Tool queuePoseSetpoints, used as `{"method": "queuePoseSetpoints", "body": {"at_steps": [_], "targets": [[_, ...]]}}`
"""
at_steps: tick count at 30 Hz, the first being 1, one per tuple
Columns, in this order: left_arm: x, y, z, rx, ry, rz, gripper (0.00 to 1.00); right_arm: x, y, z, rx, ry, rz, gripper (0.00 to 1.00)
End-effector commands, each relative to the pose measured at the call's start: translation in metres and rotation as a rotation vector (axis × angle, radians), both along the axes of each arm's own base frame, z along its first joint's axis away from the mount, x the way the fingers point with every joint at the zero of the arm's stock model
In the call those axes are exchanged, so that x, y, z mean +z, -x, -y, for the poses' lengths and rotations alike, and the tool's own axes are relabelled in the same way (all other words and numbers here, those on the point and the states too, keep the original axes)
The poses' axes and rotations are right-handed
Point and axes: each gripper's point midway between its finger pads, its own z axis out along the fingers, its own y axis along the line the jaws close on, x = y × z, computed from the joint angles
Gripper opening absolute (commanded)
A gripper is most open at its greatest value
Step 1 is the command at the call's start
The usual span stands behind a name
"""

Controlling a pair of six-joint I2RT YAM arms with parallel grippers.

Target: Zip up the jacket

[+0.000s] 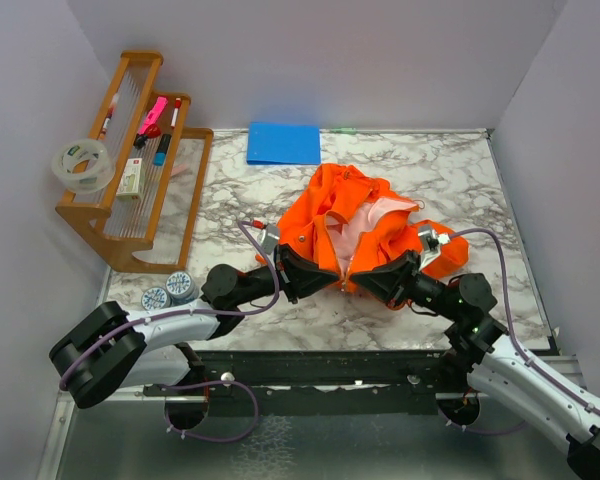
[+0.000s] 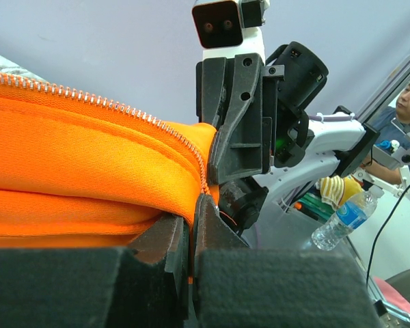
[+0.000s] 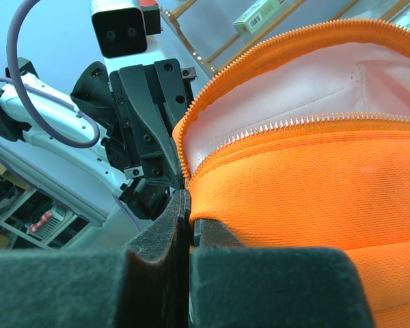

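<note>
The orange jacket (image 1: 365, 215) lies open on the marble table, its pale pink lining (image 1: 365, 222) showing. My left gripper (image 1: 330, 277) and right gripper (image 1: 358, 279) meet at the bottom of the front opening. In the left wrist view my left gripper (image 2: 191, 225) is shut on the orange hem beside the zipper teeth (image 2: 109, 104). In the right wrist view my right gripper (image 3: 189, 215) is shut on the other front edge, under its zipper teeth (image 3: 287, 123). Each wrist view shows the other gripper close ahead. The zipper slider is hidden.
A flat blue rectangle (image 1: 284, 142) lies at the back of the table. A wooden rack (image 1: 140, 165) with pens and a tape roll (image 1: 82, 165) stands at the left. Two small round tins (image 1: 168, 291) sit near the left arm. White walls enclose the table.
</note>
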Motion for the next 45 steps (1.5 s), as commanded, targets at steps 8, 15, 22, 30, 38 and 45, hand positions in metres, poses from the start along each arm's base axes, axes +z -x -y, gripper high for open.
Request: {"method": "queuePoseSetpoints", "body": {"at_steps": [8, 15, 22, 30, 38, 45], "targets": [[0.019, 0.011, -0.005, -0.036, 0.059, 0.068, 0.0, 0.009, -0.008, 0.002, -0.039, -0.017, -0.005, 0.0], [0.017, 0.012, -0.003, -0.048, 0.053, 0.068, 0.0, 0.012, -0.009, -0.001, -0.031, -0.019, 0.001, 0.0], [0.016, 0.013, -0.002, -0.059, 0.047, 0.066, 0.0, 0.015, -0.01, 0.002, -0.051, -0.029, 0.004, 0.0], [0.014, 0.013, -0.002, -0.058, 0.045, 0.063, 0.0, 0.017, -0.012, 0.006, -0.078, -0.036, 0.002, 0.0], [0.011, 0.012, 0.003, -0.076, 0.035, 0.046, 0.0, 0.018, -0.009, 0.003, -0.048, -0.04, 0.007, 0.0], [0.02, 0.003, -0.004, 0.003, 0.07, 0.047, 0.0, 0.014, -0.004, 0.0, -0.015, -0.015, 0.012, 0.0]]}}
